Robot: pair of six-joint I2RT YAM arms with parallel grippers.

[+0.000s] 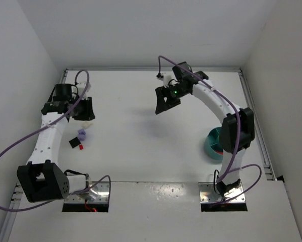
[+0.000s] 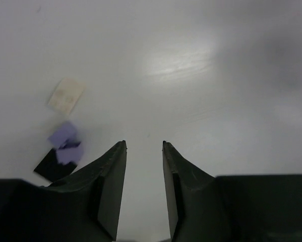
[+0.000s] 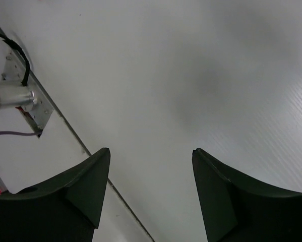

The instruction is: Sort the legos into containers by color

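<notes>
Bricks lie loose at left of the top view, well apart from the teal bowl at lower right; sorting seemingly barely begun. Left gripper narrowly parted, right gripper wide, both empty.

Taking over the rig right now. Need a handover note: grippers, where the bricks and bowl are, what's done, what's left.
Left gripper: jaws narrowly apart, empty, over bare table beside the bricks.
Right gripper: wide open, empty, above the far middle of the table.
Bricks: cream brick, two lavender bricks, black brick and red brick lie loose on the left side.
Teal bowl: right side, mostly hidden behind the right arm; something red inside.
Done: something red already in the bowl.
Left: all five loose bricks.
</notes>
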